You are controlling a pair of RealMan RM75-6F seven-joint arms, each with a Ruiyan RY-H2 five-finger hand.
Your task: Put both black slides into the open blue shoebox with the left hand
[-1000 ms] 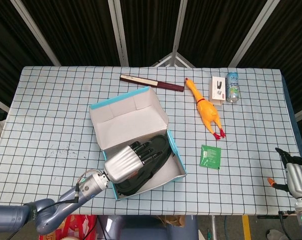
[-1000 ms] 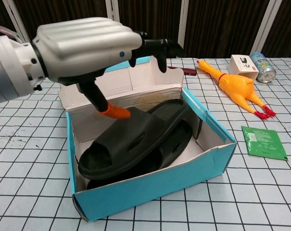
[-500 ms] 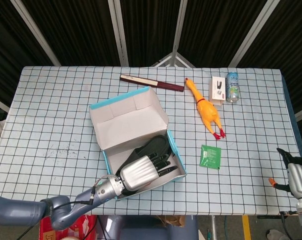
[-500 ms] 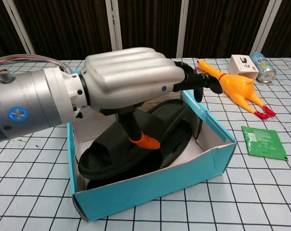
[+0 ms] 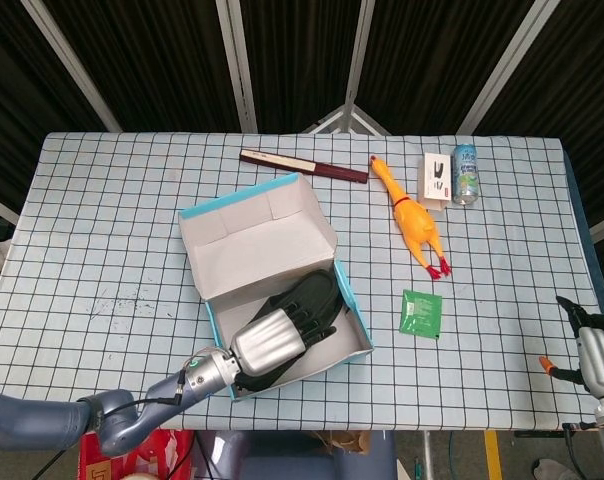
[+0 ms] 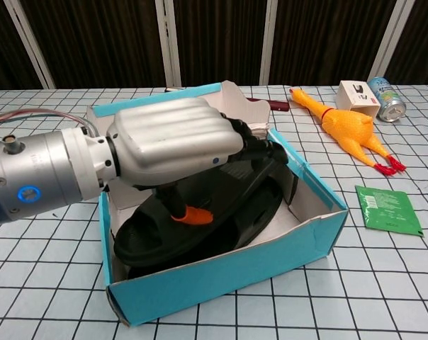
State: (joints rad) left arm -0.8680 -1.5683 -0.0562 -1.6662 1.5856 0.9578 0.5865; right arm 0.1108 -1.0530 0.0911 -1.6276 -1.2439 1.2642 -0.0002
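The blue shoebox stands open near the table's front, its white lid folded back. Two black slides lie stacked inside it, the top slide slanting toward the right wall. My left hand lies on the top slide with its silver back up. Its dark fingers spread along the slide's far side and the orange thumb tip touches the slide's upper face. In the head view this left hand covers the near end of the slides. My right hand hangs off the table's right front corner, holding nothing.
A yellow rubber chicken and a green packet lie right of the box. A white carton and a can stand at the back right. A dark red case lies behind the box.
My left hand swung right over the box, then came down onto the top slide. The slides have barely moved. The right hand stayed put.
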